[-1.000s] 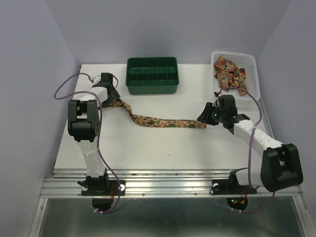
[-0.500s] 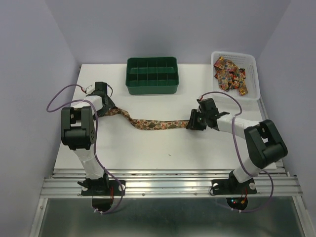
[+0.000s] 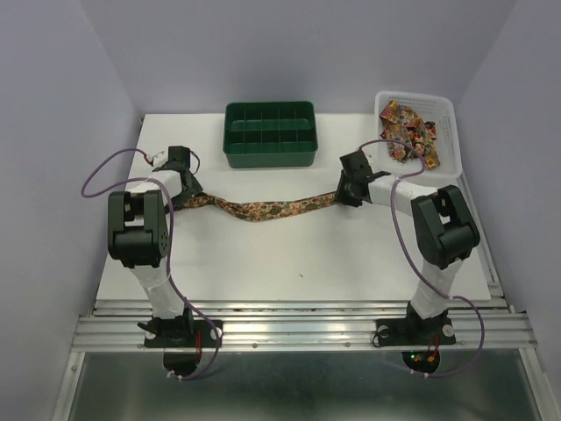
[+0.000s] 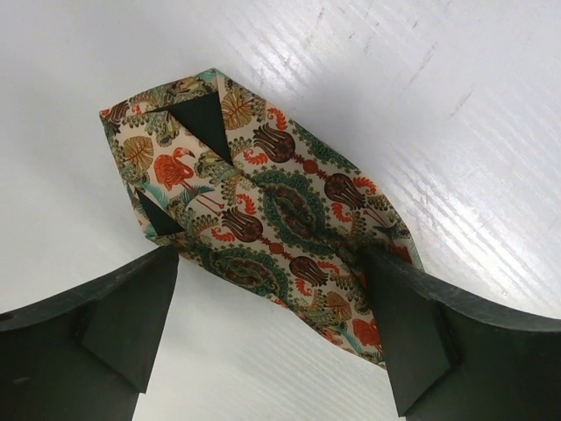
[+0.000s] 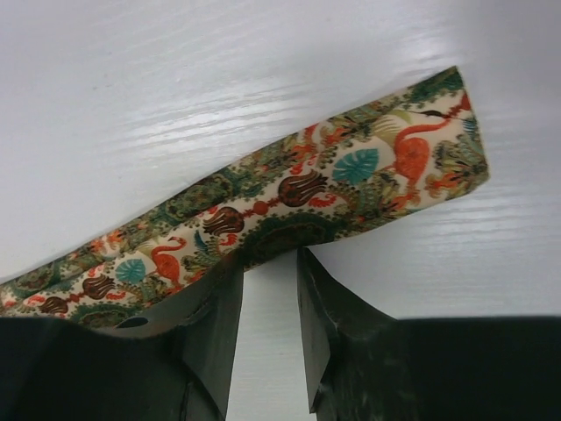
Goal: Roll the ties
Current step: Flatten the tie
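Midway across the bench (image 3: 289,263) the tie (image 3: 272,209) is lying stretched from left to right. The left jaws are hanging wide, released, straddling its broad pointed end. The right jaws are part open against the narrow end, having dragged it inward and farther back toward the tray (image 3: 267,156), so the tie is slackening; rolling is probably beginning there.
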Robot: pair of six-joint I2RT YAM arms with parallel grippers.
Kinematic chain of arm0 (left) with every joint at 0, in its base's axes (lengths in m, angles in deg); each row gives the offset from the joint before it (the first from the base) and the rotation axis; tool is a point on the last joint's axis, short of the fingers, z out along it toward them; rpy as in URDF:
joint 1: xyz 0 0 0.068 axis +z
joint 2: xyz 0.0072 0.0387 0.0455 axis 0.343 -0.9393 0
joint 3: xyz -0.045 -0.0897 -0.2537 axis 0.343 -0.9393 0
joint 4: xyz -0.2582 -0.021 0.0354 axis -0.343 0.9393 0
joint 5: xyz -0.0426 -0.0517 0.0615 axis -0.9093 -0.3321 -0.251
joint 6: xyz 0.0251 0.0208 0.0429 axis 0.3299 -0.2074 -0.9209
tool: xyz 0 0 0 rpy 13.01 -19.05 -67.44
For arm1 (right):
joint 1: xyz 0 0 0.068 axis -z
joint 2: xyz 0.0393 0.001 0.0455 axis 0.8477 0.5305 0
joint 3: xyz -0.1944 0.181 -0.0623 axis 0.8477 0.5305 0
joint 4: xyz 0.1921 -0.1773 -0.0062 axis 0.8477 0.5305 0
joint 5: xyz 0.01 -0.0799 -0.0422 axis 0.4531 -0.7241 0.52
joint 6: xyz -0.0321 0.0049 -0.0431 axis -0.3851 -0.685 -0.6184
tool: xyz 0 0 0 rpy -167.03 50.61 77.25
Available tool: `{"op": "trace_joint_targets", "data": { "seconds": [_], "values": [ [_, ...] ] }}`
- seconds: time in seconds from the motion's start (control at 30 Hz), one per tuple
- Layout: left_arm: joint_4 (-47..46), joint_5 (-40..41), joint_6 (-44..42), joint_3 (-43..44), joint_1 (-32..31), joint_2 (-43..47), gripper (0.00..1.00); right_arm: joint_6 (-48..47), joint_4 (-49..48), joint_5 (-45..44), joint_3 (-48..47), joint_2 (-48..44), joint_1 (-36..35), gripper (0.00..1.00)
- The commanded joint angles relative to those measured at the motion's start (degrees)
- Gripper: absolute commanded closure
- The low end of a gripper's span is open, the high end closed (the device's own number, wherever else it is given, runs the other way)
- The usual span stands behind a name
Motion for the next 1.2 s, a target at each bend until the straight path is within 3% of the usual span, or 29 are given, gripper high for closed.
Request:
{"op": "trace_joint_targets", "data": {
  "seconds": [0.0, 0.27, 0.47, 0.7, 1.0, 1.17],
  "values": [
    [6.09, 1.97, -3.43, -1.19, 0.92, 3.35, 0.01, 0.56, 7.3, -6.02, -1.2, -0.38, 1.6, 0.62],
    [0.22, -3.9, -1.59, -9.89, 2.58, 19.96, 0.01, -9.8, 1.33, 9.35, 0.37, -9.86, 2.66, 0.62],
    [-3.04, -7.69, 1.57, -14.38, 8.46, 26.65, 0.01, -12.01, -3.07, 12.26, 3.54, -12.78, 2.75, 0.6],
    [-8.58, -9.01, 5.09, -13.25, 9.79, 20.78, 0.01, -11.75, -2.98, 10.86, -1.11, -5.58, 2.75, 0.61],
    [-5.51, -7.96, 6.59, -7.01, 10.14, 5.58, 0.01, -10.34, 4.56, 6.56, -10.51, 7.69, 5.65, 0.65],
    [-5.33, -6.64, 6.5, -6.65, 10.41, 2.31, 0.01, -8.94, 6.5, 3.83, -9.99, 8.75, 7.93, 0.65]
  ]
}}
